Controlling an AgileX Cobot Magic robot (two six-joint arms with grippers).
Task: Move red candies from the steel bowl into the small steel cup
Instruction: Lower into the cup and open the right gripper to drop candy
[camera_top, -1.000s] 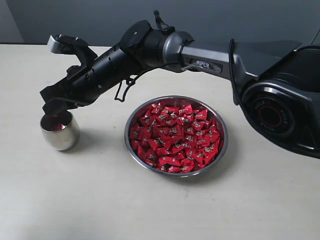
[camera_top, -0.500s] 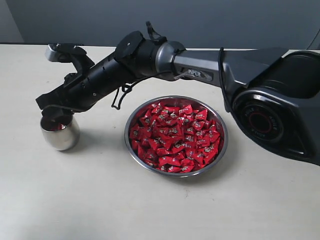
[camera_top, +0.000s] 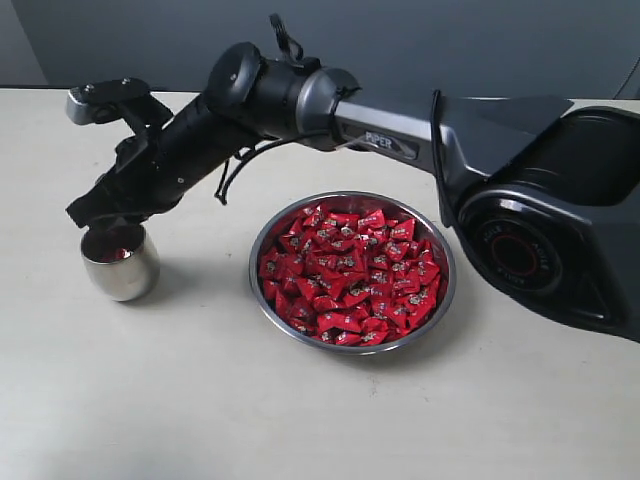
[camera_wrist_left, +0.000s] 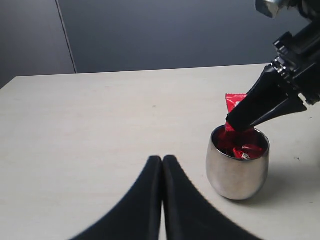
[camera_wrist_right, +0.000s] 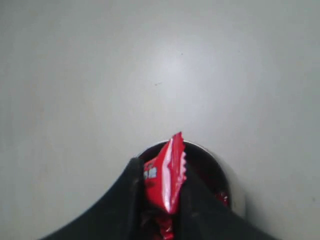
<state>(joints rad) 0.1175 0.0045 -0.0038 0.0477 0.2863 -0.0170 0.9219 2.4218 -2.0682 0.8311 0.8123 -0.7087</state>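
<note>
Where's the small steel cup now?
Exterior view: the small steel cup stands at the left, beside the steel bowl, under the right hand holding a red candy.

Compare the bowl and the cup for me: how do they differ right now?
The bowl is wide and shallow; the cup is narrow and barrel-shaped. The bowl is heaped with red candies; the cup holds only a few. The right gripper holds a candy at the cup's mouth, off to the side of the bowl. Both are shiny steel, upright on the table.
</note>
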